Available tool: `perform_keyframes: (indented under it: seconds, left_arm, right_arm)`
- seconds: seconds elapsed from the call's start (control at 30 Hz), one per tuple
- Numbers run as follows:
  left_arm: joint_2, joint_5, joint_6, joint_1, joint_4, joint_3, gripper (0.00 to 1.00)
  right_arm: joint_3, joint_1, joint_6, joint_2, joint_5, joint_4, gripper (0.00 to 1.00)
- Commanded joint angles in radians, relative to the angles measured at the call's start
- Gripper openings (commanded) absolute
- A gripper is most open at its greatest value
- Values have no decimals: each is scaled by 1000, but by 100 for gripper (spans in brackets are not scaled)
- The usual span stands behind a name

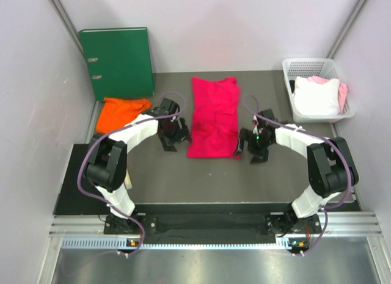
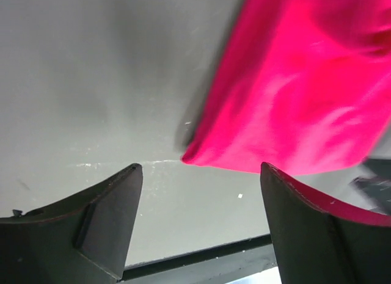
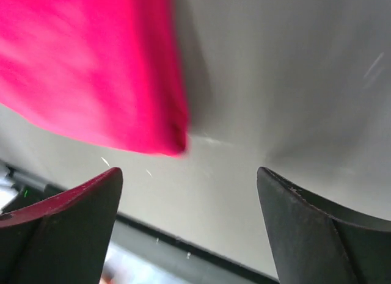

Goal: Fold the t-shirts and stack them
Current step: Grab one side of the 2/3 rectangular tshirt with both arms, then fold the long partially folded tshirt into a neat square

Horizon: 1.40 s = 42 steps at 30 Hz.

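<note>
We see the crimson-pink t-shirt (image 1: 214,116) lying flat on the dark table (image 1: 201,180) as a long, narrow folded panel. It sits mid-table, with its long axis running away from the arm bases. The left gripper (image 1: 173,137) stands just beside its near left edge and the right gripper (image 1: 252,146) just beside its near right edge, so the shirt lies between them.

In the left wrist view, we find the left gripper (image 2: 200,174) with its fingers (image 2: 110,223) spread wide and only bare table between them. A near corner of the crimson-pink t-shirt (image 2: 305,94) rests just beyond the fingertips. In the right wrist view, the right gripper (image 3: 189,174) is likewise spread and grasps nothing. The opposite near corner of the shirt (image 3: 91,70) lies just ahead of it.

The orange t-shirt (image 1: 122,112) lies crumpled at the far left, near the left arm and just in front of the upright green ring binder (image 1: 117,61). A white basket (image 1: 292,67) at the far right holds white cloth (image 1: 314,96) and pale pink cloth (image 1: 341,91).
</note>
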Motion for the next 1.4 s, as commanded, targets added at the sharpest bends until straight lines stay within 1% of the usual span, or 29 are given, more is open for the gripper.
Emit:
perform_keyframes:
  seconds: [0.0, 0.17, 0.33, 0.37, 0.4, 0.43, 0.47, 0.5, 0.53, 0.57, 0.6, 0.73, 0.8, 0.87, 1.03, 1.17, 1.23, 1.3, 1.37]
  left_arm:
    - [-39, 75, -98, -16, 181, -132, 81]
    - [-24, 79, -133, -38, 249, -178, 79]
    - [33, 87, -138, -56, 273, -161, 69]
    - [42, 85, -138, -62, 275, -154, 63]
    - [48, 82, -141, -67, 278, -152, 60]
    - [59, 81, -144, -67, 285, -152, 55]
    - [65, 75, -147, -67, 290, -152, 40]
    - [71, 70, -147, -67, 290, -152, 28]
    - [77, 64, -148, -67, 276, -147, 16]
    - [79, 46, -147, -67, 258, -140, 0]
    - [77, 41, -144, -68, 249, -138, 0]
    - [9, 35, -141, -67, 213, -158, 0]
    - [-27, 32, -145, -68, 170, -176, 0]
    - [-90, 33, -148, -71, 141, -196, 0]
    - [-251, 47, -170, -96, 3, -209, 0]
    - [-329, 55, -185, -107, -83, -166, 0]
    - [-348, 44, -182, -105, -116, -140, 0]
    - [-346, 23, -162, -104, -120, -95, 0]
    - [-313, 9, -141, -99, -117, -39, 0]
  right_arm:
    - [-110, -1, 119, 8, -190, 155, 88]
    - [-109, -1, 123, 54, -181, 194, 85]
    - [-116, -1, 162, 88, -172, 292, 71]
    - [-112, 1, 169, 97, -172, 301, 68]
    - [-112, 2, 170, 114, -169, 312, 56]
    - [-113, 4, 172, 118, -160, 342, 49]
    - [-110, 5, 170, 126, -155, 344, 42]
    - [-107, 7, 166, 132, -149, 342, 25]
    - [-105, 7, 163, 131, -141, 338, 17]
    - [-104, 7, 153, 128, -135, 330, 8]
    - [-105, 7, 150, 106, -124, 323, 0]
    - [-113, 10, 106, 51, -107, 246, 0]
    - [-116, 10, 77, 14, -129, 214, 0]
    - [-125, 11, 52, -18, -144, 157, 0]
    - [-133, 14, 20, -162, -184, 15, 0]
    - [-109, 14, 0, -231, -222, -85, 0]
    - [-64, 16, -17, -250, -221, -125, 0]
    - [-21, 14, -31, -238, -213, -147, 1]
    - [55, 14, -57, -210, -203, -155, 1]
